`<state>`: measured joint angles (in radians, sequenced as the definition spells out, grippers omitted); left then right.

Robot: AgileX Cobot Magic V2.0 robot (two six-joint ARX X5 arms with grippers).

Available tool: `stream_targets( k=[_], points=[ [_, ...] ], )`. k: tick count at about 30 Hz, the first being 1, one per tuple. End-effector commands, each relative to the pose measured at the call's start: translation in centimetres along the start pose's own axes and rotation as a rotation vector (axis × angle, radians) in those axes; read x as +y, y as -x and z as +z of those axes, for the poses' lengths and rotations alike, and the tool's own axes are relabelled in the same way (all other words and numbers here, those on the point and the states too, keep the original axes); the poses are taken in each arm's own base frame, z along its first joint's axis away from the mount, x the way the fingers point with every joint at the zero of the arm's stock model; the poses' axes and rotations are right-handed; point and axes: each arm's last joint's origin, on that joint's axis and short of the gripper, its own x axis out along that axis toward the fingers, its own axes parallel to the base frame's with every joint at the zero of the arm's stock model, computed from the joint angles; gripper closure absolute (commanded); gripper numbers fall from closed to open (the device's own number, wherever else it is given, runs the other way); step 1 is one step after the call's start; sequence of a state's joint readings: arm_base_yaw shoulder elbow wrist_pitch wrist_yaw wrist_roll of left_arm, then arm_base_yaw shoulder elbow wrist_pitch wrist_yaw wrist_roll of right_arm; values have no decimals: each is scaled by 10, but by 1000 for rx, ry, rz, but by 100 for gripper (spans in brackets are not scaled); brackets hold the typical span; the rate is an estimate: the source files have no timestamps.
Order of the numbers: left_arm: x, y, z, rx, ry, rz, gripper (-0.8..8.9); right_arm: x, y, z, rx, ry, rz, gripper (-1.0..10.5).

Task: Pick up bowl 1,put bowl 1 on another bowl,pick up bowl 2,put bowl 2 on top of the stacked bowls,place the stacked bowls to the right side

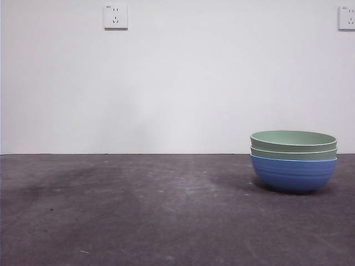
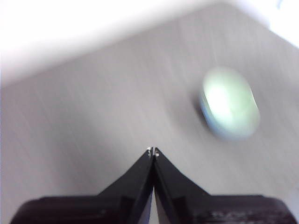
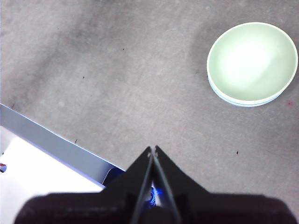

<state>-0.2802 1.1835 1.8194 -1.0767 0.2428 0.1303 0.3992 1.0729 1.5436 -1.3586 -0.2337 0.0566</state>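
Observation:
The stacked bowls [image 1: 293,160] stand on the table at the right: a blue ribbed bowl [image 1: 293,173] at the bottom with two pale green bowls [image 1: 293,145] nested in it. From above, the stack [image 3: 252,63] shows as a pale green round with a thin blue edge, and it appears blurred in the left wrist view [image 2: 230,103]. My left gripper [image 2: 153,151] is shut and holds nothing, high above the table and away from the stack. My right gripper [image 3: 152,149] is also shut and holds nothing, well apart from the bowls. Neither arm shows in the front view.
The dark grey table [image 1: 138,210] runs from the white wall toward the camera. Two wall sockets [image 1: 115,16] sit high on the wall. The right wrist view shows the table's edge with a pale strip [image 3: 51,144] beside it.

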Motion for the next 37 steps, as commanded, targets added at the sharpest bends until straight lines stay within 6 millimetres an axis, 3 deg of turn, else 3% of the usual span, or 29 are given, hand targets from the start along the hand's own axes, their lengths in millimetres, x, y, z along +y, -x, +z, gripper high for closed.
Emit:
stream_targets(
  k=[1,6,11,15,24,30,37],
  points=[
    [2,28,10,-202,-114,77,817,0,-1,-2,18,-12,-2,945],
    [7,57,0,-418,-162,221,817,0,-1,-2,17,-12,-1,945],
    [8,59,-54,-513,-175,389,817,0,-1,-2,17,-12,-1,945],
    [11,41,-112,-507,-134,563,817,0,-1,-2,17,-12,-1,945],
    [10,-12,-231,-428,-97,575,817,0,-1,-2,17,-12,-1,945],
    [10,-38,-287,-357,-72,568,817,0,-1,-2,17,-12,-1,945],
    [12,-56,-333,-305,-35,642,817,0,-1,-2,17,-12,-1,945]
  ],
)
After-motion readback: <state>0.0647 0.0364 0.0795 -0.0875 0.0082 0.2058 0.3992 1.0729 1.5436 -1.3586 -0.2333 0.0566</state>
